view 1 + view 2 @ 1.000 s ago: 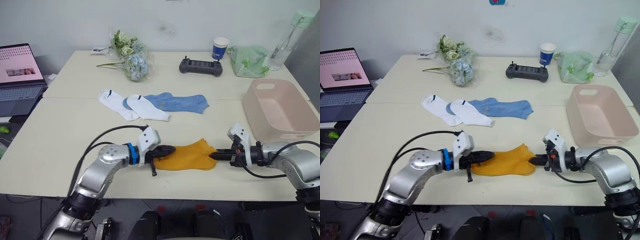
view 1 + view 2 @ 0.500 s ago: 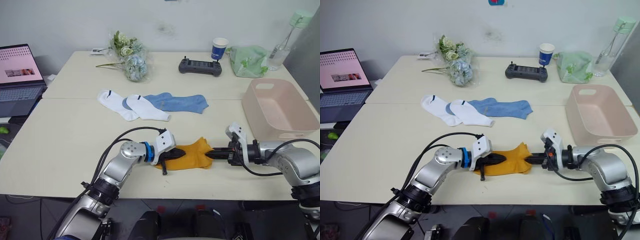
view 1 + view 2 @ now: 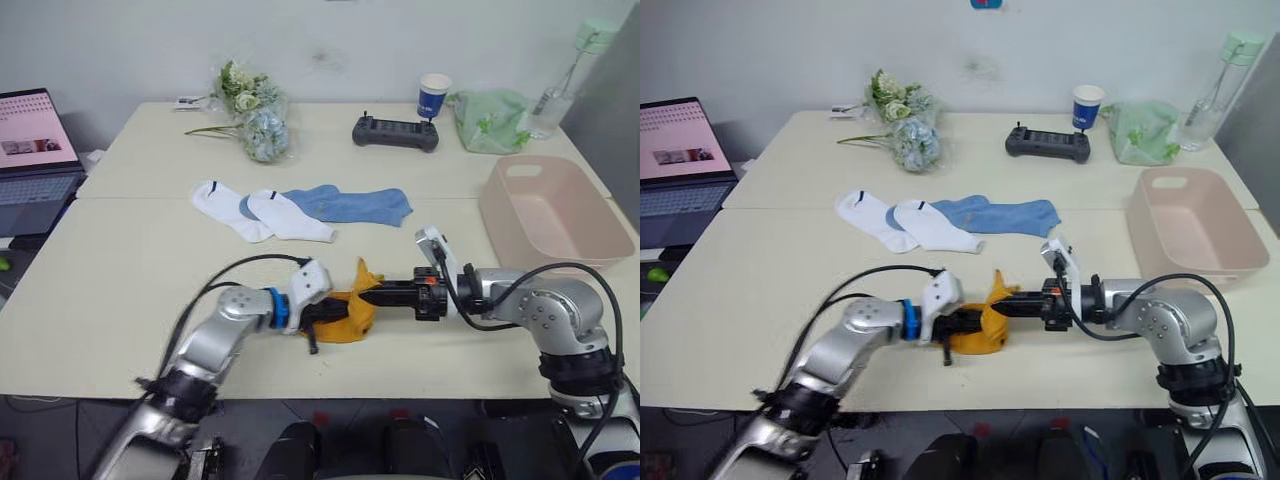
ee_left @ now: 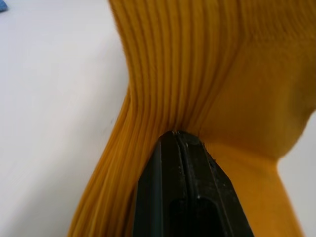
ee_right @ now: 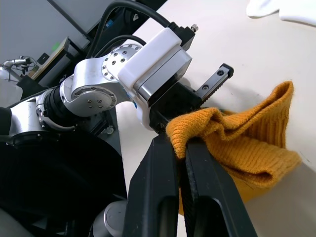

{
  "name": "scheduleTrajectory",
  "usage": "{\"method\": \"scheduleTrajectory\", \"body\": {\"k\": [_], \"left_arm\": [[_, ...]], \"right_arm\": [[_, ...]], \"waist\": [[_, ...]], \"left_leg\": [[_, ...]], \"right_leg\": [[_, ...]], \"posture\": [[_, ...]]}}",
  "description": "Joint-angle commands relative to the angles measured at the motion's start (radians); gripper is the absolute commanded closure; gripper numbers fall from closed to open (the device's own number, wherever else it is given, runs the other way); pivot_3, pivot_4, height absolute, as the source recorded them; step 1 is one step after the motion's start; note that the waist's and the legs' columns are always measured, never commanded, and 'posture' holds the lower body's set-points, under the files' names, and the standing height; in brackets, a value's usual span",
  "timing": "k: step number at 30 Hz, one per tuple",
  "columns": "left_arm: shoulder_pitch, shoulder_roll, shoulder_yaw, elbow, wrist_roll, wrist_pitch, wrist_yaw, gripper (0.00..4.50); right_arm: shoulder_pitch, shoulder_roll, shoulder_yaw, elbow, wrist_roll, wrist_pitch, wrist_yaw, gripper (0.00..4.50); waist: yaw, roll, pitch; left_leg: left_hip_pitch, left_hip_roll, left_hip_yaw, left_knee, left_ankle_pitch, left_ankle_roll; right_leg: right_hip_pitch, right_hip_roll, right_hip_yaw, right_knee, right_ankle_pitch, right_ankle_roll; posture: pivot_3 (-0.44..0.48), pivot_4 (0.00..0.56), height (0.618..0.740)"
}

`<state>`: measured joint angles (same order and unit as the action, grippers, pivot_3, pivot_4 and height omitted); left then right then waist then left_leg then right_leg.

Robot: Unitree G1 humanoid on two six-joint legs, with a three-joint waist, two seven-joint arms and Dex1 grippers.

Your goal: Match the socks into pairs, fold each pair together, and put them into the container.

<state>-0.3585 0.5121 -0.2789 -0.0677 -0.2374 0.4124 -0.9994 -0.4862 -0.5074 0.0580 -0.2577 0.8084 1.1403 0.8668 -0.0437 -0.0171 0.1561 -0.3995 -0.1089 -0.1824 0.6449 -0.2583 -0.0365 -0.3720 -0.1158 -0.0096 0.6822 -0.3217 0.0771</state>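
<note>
Mustard socks (image 3: pixel 352 312) are lying bunched at the near middle of the table (image 3: pixel 120 290), caught between both claws. Left gripper (image 3: pixel 335 312) is biting the bundle's left edge, fingers pressed together on ribbed fabric. Right gripper (image 3: pixel 368 293) is reaching in from the right, pinching a fold of the same bundle, with a corner of fabric sticking up just beside its tips.

Against half a second ago: the orange bundle was lying flatter and longer between the two claws; now it is crumpled into a short heap. The right gripper has travelled well left across the table, carrying its end over toward the left gripper, so the two claws are sitting nearly tip to tip.

White socks (image 3: pixel 262 210) and light blue socks (image 3: pixel 352 204) are lying farther back, left of centre, overlapping. Pink container (image 3: pixel 548 212) is sitting at the right, well apart from both claws.

Left wrist view is showing the closed fingers (image 4: pixel 183 187) buried in a crease of ribbing, which the head views cannot resolve. Right wrist view is showing its own fingers (image 5: pixel 159 192) clamping a doubled fold, with the left gripper's white housing just beyond the heap
</note>
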Motion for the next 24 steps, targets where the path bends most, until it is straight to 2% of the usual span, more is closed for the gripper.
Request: {"method": "scheduleTrajectory", "body": {"k": [1, 4, 6, 9, 12, 15, 19, 21, 22, 24], "left_arm": [[0.022, 0.090, 0.144, -0.197, -0.113, 0.119, -0.011, 4.50], [0.037, 0.198, 0.268, -0.321, -0.191, 0.200, -0.019, 4.50], [0.041, 0.247, 0.337, -0.361, -0.250, 0.264, -0.017, 4.50], [0.085, 0.319, 0.406, -0.376, -0.267, 0.285, -0.024, 4.50], [0.156, 0.335, 0.445, -0.353, -0.246, 0.250, 0.005, 4.50], [0.170, 0.310, 0.447, -0.372, -0.255, 0.252, 0.048, 4.50], [0.168, 0.270, 0.418, -0.394, -0.255, 0.251, 0.098, 4.50], [0.170, 0.261, 0.414, -0.395, -0.254, 0.250, 0.108, 4.50], [0.172, 0.261, 0.415, -0.394, -0.255, 0.248, 0.109, 4.50], [0.176, 0.265, 0.418, -0.387, -0.256, 0.242, 0.108, 4.50]], "right_arm": [[-0.041, 0.018, 0.020, -0.006, -0.002, -0.030, 0.001, 4.48], [-0.076, 0.047, 0.077, 0.014, -0.033, -0.055, 0.005, 4.48], [-0.100, 0.065, 0.107, 0.032, -0.049, -0.066, 0.011, 4.48], [-0.130, 0.080, 0.166, 0.068, -0.094, -0.099, 0.028, 4.48], [-0.154, 0.091, 0.258, 0.129, -0.180, -0.158, 0.046, 4.48], [-0.166, 0.076, 0.344, 0.163, -0.256, -0.207, 0.082, 4.48], [-0.169, 0.078, 0.397, 0.197, -0.319, -0.249, 0.104, 4.48], [-0.168, 0.091, 0.381, 0.193, -0.306, -0.239, 0.113, 4.48], [-0.169, 0.094, 0.366, 0.186, -0.293, -0.228, 0.119, 3.94], [-0.170, 0.097, 0.337, 0.177, -0.271, -0.212, 0.126, 3.43]], "waist": [[-0.001, 0.000, 0.000], [-0.003, 0.000, 0.000], [-0.002, 0.000, 0.000], [-0.005, 0.001, 0.000], [-0.006, 0.001, 0.000], [-0.003, 0.001, 0.001], [0.003, 0.001, 0.001], [0.003, 0.001, 0.001], [0.003, 0.001, 0.001], [0.003, 0.001, 0.001]], "left_leg": [[0.000, 0.000, -0.001, 0.000, 0.000, 0.000], [0.000, 0.000, -0.001, 0.000, 0.000, 0.000], [0.000, 0.000, -0.001, 0.000, 0.000, 0.000], [0.000, -0.001, -0.001, 0.000, 0.000, 0.000], [0.000, 0.000, -0.001, 0.000, 0.000, 0.000], [0.000, 0.000, -0.001, 0.000, 0.000, 0.000], [0.000, -0.001, -0.001, 0.000, 0.000, 0.000], [0.000, -0.001, -0.001, 0.000, 0.000, 0.000], [0.000, -0.001, -0.001, 0.000, 0.000, 0.000], [0.000, 0.000, -0.001, 0.000, 0.000, 0.000]], "right_leg": [[0.000, 0.000, 0.000, 0.000, 0.000, 0.000], [0.000, 0.000, 0.000, -0.001, 0.000, 0.000], [0.000, 0.000, 0.000, -0.001, 0.000, 0.000], [0.000, 0.000, 0.000, -0.001, 0.000, 0.000], [0.000, 0.000, 0.000, -0.001, 0.000, 0.000], [0.000, 0.000, 0.000, -0.001, 0.000, 0.000], [0.000, 0.000, 0.000, -0.001, 0.000, 0.000], [0.000, 0.000, 0.000, -0.001, 0.000, 0.000], [0.000, 0.000, 0.000, -0.001, 0.000, 0.000], [0.000, 0.000, 0.000, -0.001, 0.000, 0.000]], "posture": [[0.000, 0.150, 0.740], [0.000, 0.150, 0.740], [0.000, 0.150, 0.740], [0.000, 0.150, 0.740], [0.000, 0.150, 0.740], [0.000, 0.150, 0.740], [0.000, 0.150, 0.740], [0.000, 0.150, 0.740], [0.000, 0.150, 0.740], [0.000, 0.150, 0.740]]}}
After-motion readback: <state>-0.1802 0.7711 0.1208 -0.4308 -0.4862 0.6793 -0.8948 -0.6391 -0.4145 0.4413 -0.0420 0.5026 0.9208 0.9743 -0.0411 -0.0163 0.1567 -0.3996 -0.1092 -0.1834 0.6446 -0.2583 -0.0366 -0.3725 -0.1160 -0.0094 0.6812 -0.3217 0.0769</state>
